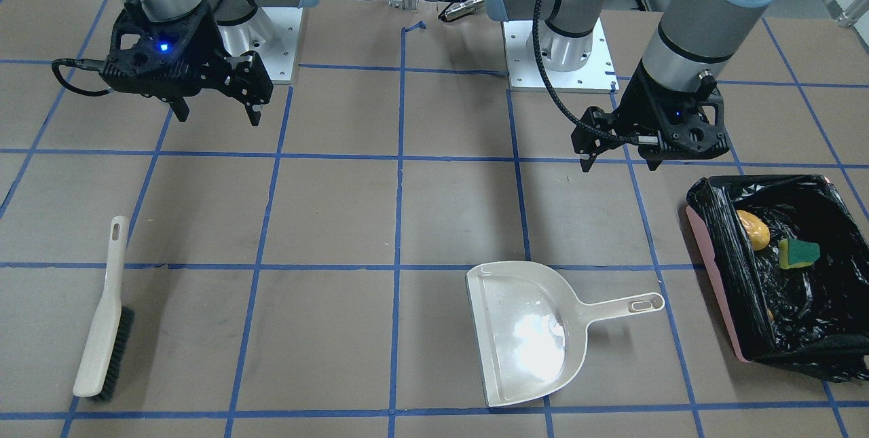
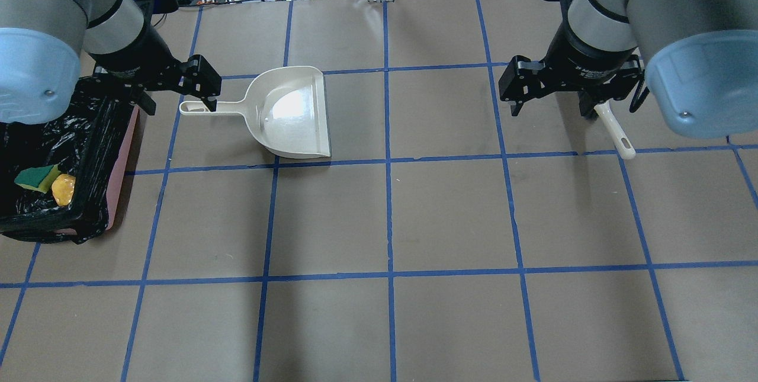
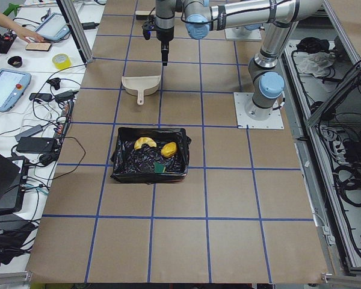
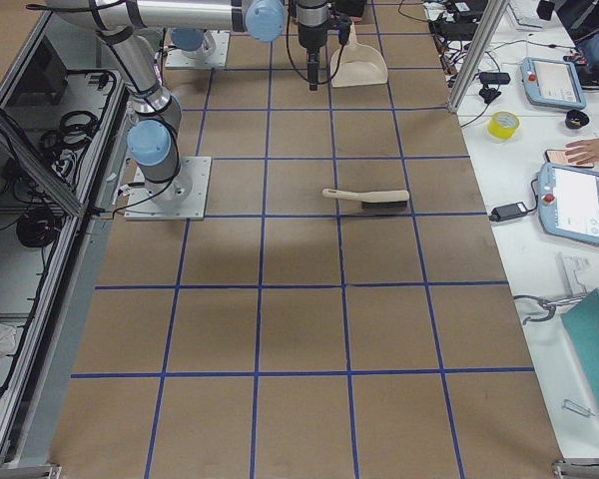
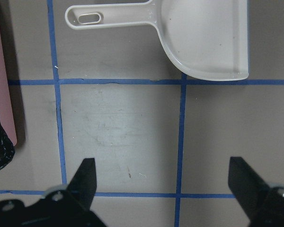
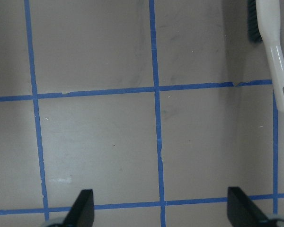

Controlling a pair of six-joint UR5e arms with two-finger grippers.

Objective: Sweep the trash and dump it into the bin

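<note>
Seen from overhead, the pink bin (image 2: 123,160) with its black liner (image 2: 89,133) sits at the 9 o'clock edge of the desk (image 2: 450,222). Inside it lie the potato-like piece (image 1: 753,229), the yellow-and-green sponge (image 1: 799,253) and the croissant-like piece (image 3: 144,143). The beige dustpan (image 1: 529,336) lies flat at 2 o'clock from the bin, handle pointing to 9 o'clock. The left tool (image 1: 620,163) hangs near that handle, jaws wide apart and empty. The right tool (image 1: 218,115), likewise spread and empty, hangs at 2 o'clock, near the brush (image 1: 102,329).
</note>
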